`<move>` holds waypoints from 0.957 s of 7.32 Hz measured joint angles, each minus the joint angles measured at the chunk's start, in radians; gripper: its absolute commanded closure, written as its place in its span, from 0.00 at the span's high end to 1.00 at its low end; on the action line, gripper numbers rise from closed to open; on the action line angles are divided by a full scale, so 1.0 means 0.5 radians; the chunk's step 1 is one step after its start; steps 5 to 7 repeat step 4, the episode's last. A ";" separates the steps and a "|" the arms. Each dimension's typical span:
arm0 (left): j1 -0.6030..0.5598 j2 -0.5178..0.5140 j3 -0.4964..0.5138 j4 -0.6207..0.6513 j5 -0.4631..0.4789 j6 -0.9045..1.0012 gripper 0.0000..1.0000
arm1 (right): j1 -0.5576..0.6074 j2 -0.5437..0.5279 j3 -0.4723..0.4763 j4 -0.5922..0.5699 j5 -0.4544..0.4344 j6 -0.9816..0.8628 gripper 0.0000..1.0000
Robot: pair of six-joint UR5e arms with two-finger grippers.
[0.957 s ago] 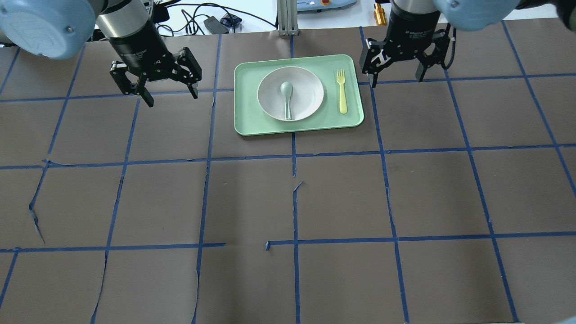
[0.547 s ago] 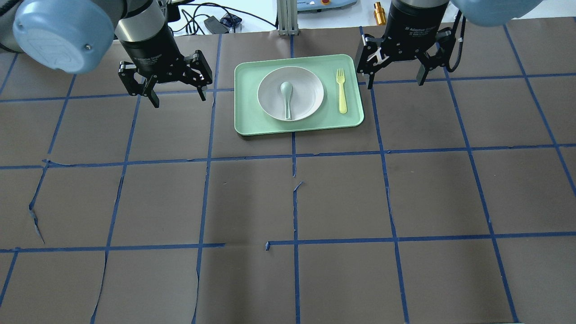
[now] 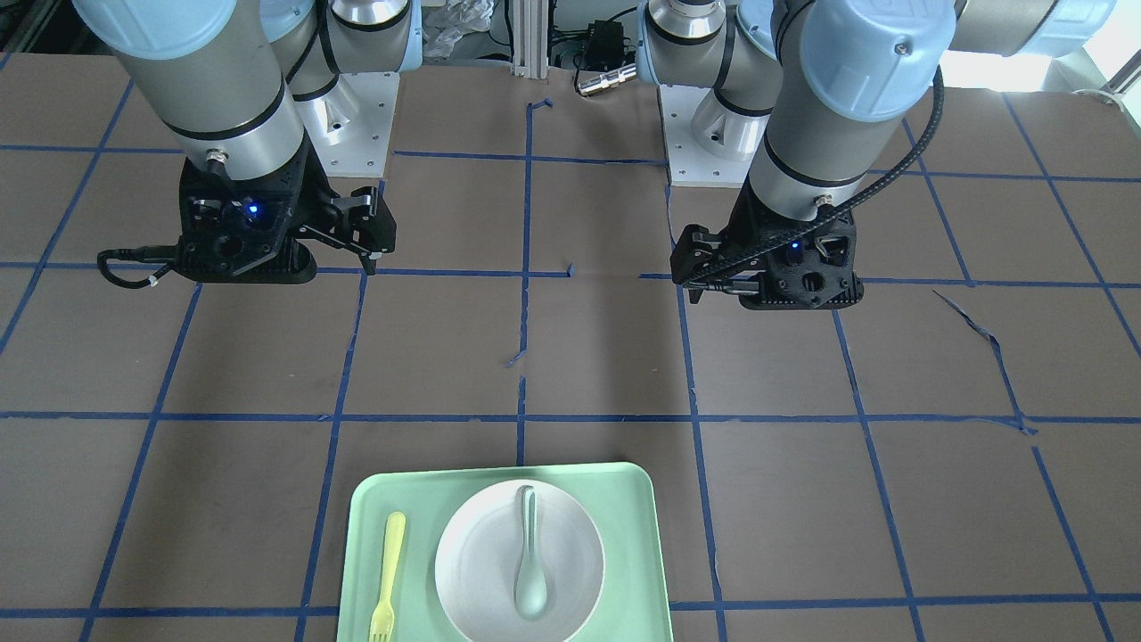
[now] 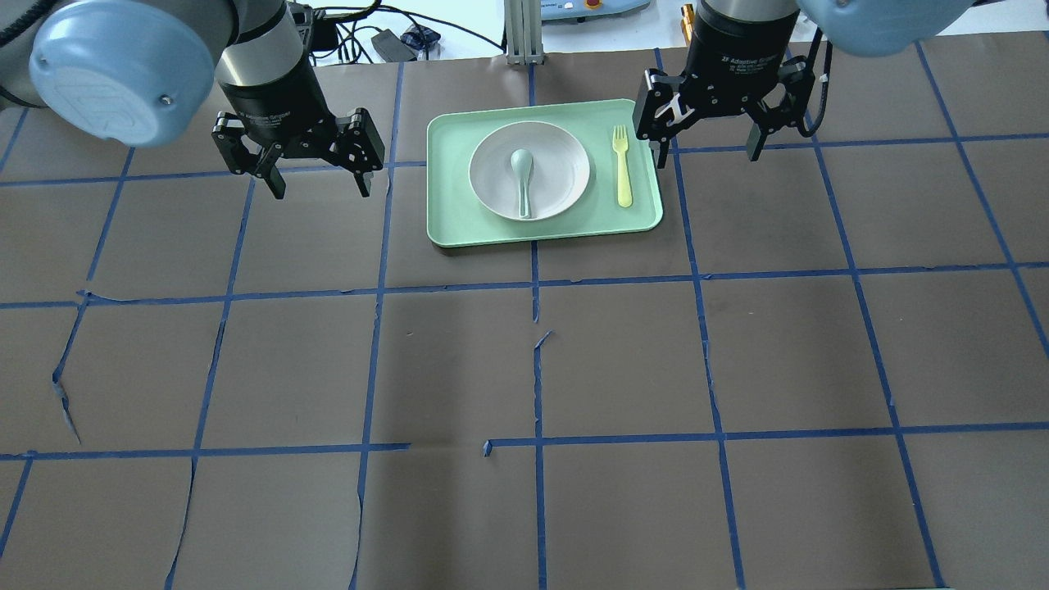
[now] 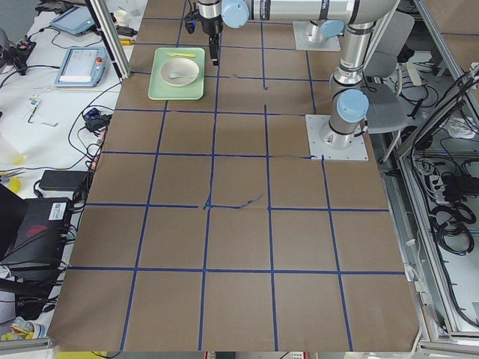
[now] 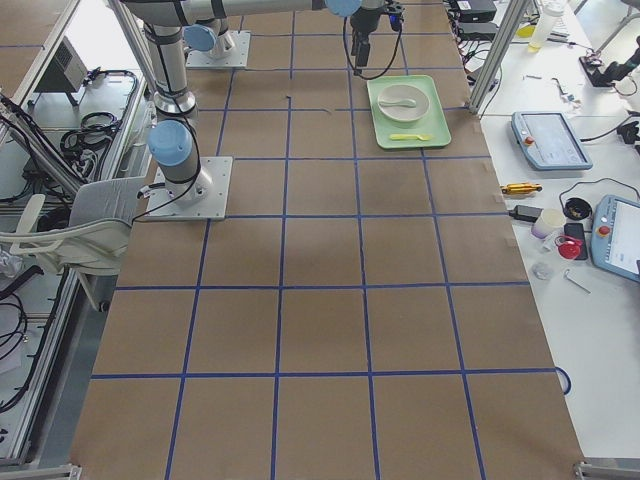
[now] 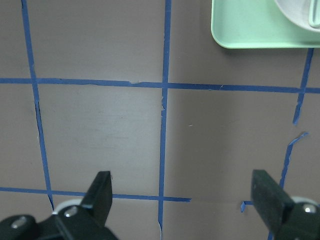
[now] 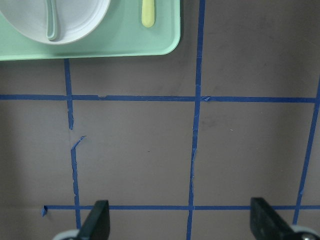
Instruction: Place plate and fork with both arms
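Note:
The off-white plate [image 4: 565, 164] sits in the middle of a pale green tray [image 4: 442, 221] at the far centre of the table. A grey-green spoon [image 4: 522, 176] lies in the plate. The yellow fork [image 4: 623, 168] lies on the tray to the plate's right. My left gripper [image 4: 322, 192] is open and empty, above the table left of the tray. My right gripper [image 4: 707, 158] is open and empty, just off the tray's right edge near the fork. The right wrist view shows the tray [image 8: 125, 47], the plate [image 8: 75, 20] and the fork's handle end [image 8: 148, 15].
The table is brown paper with a blue tape grid, torn in places. An aluminium post [image 4: 524, 33] and cables stand behind the tray. The arm bases [image 3: 357, 116] are bolted at the robot's side. The left wrist view shows the tray's corner [image 7: 250, 30].
The right gripper has moved a little up and to the left; the left one has hardly moved. Both stay open. Plate, spoon and fork have not moved.

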 measured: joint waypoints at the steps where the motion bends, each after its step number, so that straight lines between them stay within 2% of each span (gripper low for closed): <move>1: 0.001 0.001 -0.001 -0.011 -0.004 0.006 1.00 | 0.000 0.000 0.000 0.001 0.007 -0.016 1.00; 7: 0.001 0.015 -0.003 -0.079 -0.006 0.009 1.00 | 0.005 -0.004 0.000 0.010 0.021 -0.029 1.00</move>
